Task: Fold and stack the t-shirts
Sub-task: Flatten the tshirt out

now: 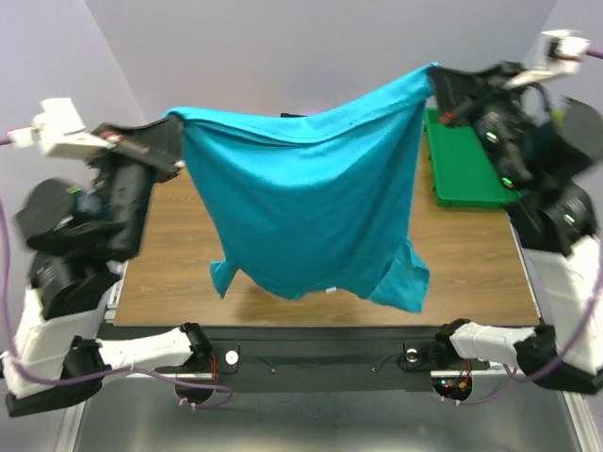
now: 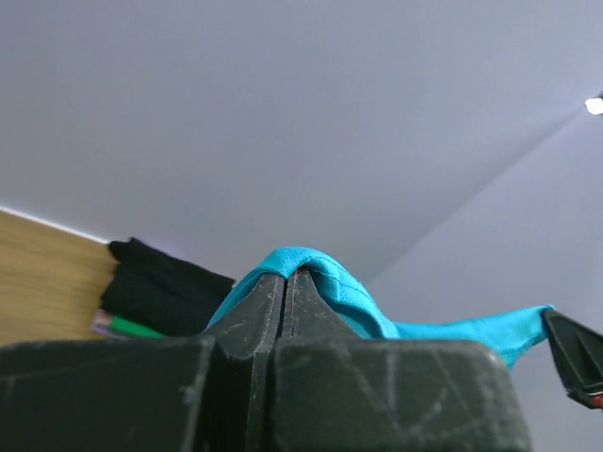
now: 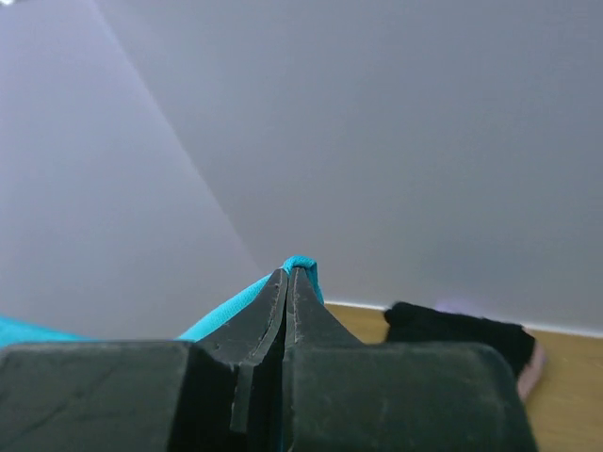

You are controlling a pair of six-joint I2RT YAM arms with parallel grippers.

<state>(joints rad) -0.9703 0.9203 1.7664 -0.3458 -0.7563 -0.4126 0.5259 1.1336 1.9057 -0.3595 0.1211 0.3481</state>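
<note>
While both jaws pinch it, one teal t-shirt (image 1: 311, 207), one green tray (image 1: 462, 165)

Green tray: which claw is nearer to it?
Right. The right claw is raised by the far end of the green tray; the left claw is across the table.

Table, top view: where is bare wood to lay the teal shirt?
Bare wood left of the teal t-shirt, along the near edge, and in front of the green tray. Tray crowds far right; shirt hides the middle.
</note>
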